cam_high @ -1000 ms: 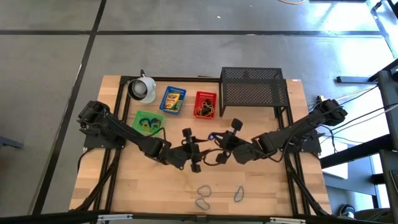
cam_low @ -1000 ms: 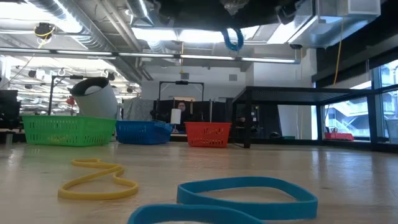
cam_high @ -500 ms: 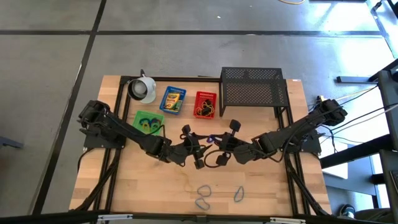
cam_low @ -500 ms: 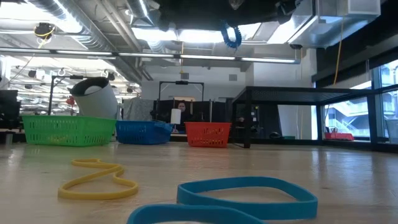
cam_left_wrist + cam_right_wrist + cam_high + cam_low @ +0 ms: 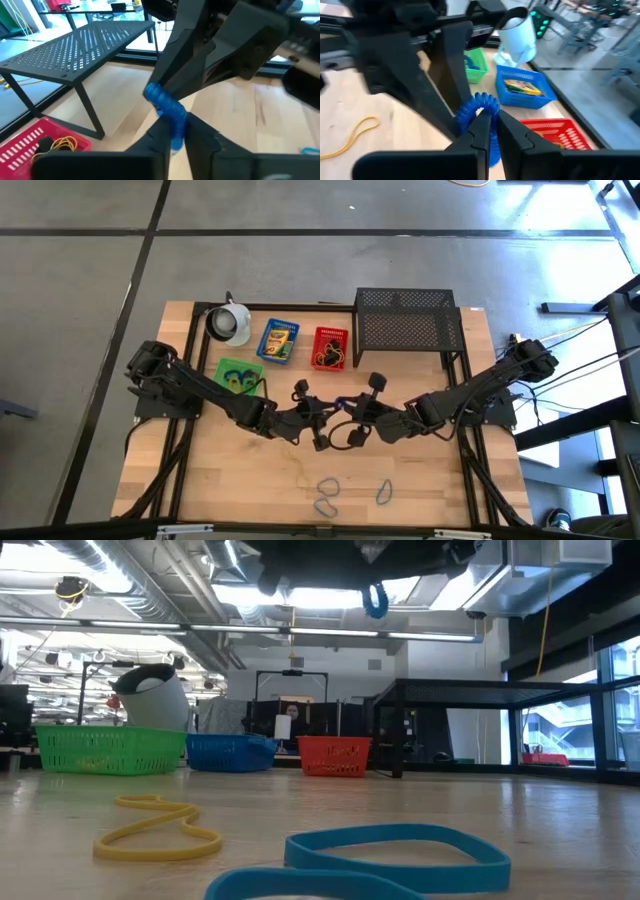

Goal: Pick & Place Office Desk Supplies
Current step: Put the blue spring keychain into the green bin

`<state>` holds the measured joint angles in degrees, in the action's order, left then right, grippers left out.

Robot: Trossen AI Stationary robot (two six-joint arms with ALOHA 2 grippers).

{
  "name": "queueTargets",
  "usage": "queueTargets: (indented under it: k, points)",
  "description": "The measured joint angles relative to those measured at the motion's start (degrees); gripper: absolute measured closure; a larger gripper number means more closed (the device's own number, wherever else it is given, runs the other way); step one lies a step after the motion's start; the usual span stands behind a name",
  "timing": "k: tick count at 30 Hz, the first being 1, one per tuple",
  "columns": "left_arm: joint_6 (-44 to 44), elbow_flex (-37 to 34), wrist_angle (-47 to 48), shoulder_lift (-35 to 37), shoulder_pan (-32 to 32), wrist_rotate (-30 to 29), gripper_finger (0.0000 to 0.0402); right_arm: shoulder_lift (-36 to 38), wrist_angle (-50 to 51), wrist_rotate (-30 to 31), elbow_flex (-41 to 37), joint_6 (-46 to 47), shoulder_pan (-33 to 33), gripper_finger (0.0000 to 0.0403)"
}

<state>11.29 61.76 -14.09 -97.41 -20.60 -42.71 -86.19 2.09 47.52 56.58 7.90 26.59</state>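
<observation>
Left gripper [image 5: 177, 132] clamped on a blue coiled band [image 5: 167, 111], right gripper [image 5: 490, 125] pinching the same band from the opposite side, both meeting above mid-table. For a clean handover, the right should let go only once the left grip feels firm. Beyond them: red basket [image 5: 329, 347], blue basket [image 5: 277, 340], green basket [image 5: 238, 376]; loose blue bands [image 5: 327, 493] lie nearer the front edge.

Grey concrete floor [image 5: 300, 260], dark seam lines crossing it. Pale wood tabletop [image 5: 250, 490]. Beyond it, open ceiling with exposed ducts [image 5: 150, 585] and strip lights; large windows [image 5: 590, 700] at the room's side.
</observation>
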Motion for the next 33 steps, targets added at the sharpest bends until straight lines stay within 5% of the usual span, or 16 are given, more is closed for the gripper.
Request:
queueTargets:
  k: [3, 14, 28, 33]
  points:
    - [0.0, 0.0, 1.3, 0.0, 0.0, 0.3, 0.039, 0.0, 0.0, -3.4, 0.0, 0.0, 0.0, 0.0378]
    - [0.0, 0.0, 1.8, 0.0, -0.1, 0.5, 0.0387, 0.0, 0.0, -6.1, 0.0, 1.9, 0.0, 0.0366]
    - [0.2, 0.0, 3.9, 0.0, -0.1, 0.0, 0.0388, 0.0, 0.7, -3.7, 0.0, 2.3, 0.2, 0.0235]
    - [4.1, 0.0, 10.9, 0.0, 0.1, -5.5, 0.0388, 0.0, 1.0, -5.5, 0.0, 2.0, 1.6, 0.019]
